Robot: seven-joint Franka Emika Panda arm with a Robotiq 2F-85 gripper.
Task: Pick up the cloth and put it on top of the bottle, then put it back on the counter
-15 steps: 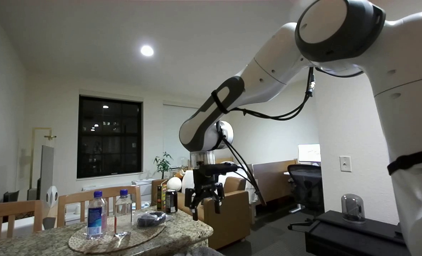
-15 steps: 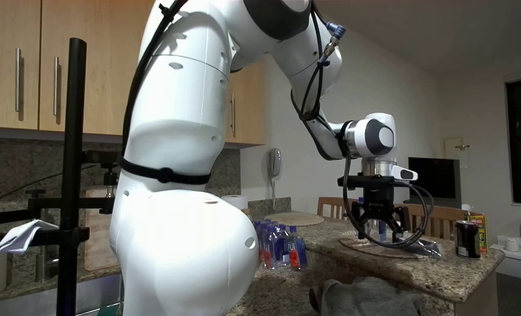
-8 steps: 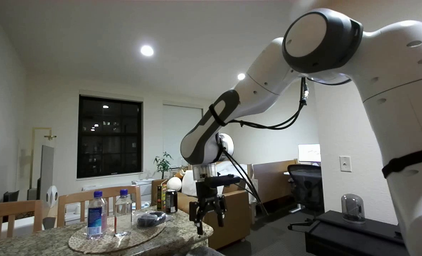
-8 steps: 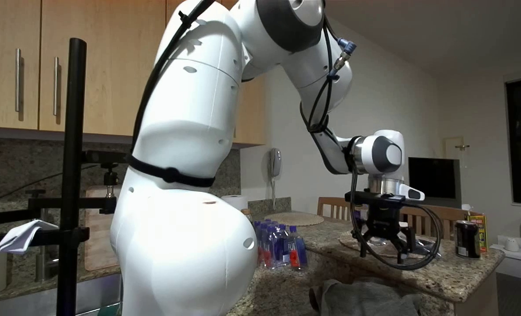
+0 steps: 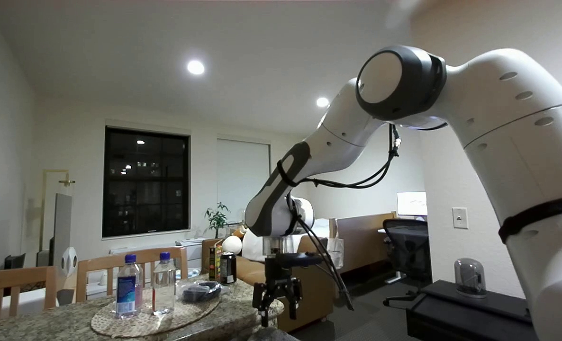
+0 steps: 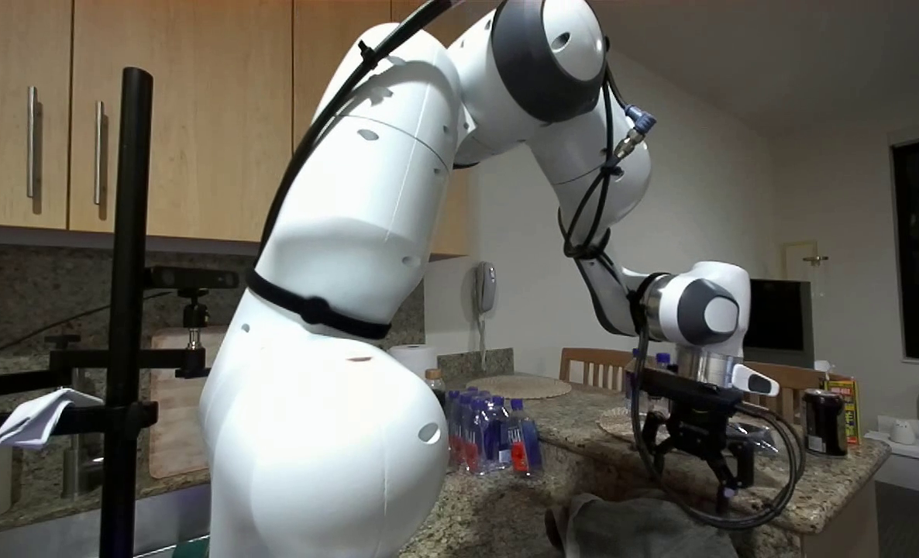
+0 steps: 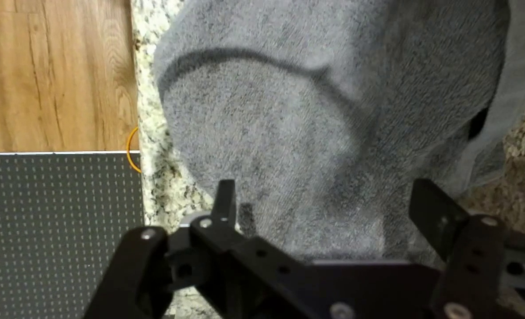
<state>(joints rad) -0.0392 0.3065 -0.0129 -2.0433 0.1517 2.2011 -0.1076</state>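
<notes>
The grey cloth (image 7: 280, 124) lies bunched on the speckled counter (image 7: 154, 186) in the wrist view. In the exterior views it shows at the bottom edge (image 6: 645, 531), and only its top shows (image 5: 272, 336). My gripper (image 7: 324, 188) is open and empty above the cloth, its fingers apart on either side of the cloth's near part. It also shows in both exterior views (image 5: 279, 318) (image 6: 690, 479). Two clear bottles with blue caps, one with a blue label (image 5: 126, 291) and one beside it (image 5: 164, 289), stand upright on a round mat. The arm partly hides them in an exterior view.
The round woven mat (image 5: 120, 331) also carries a dark item in a clear bag (image 5: 200, 291). A black can (image 5: 228, 268) and a yellow box (image 5: 214, 263) stand behind. Several bottles (image 6: 494, 438) stand grouped on the lower counter. The raised counter's edge (image 6: 808, 515) is close to my gripper.
My gripper has come down toward the cloth, from level with the bottles to below the raised counter's top. Its fingers stay open. Bottles and cloth have not visibly moved.
</notes>
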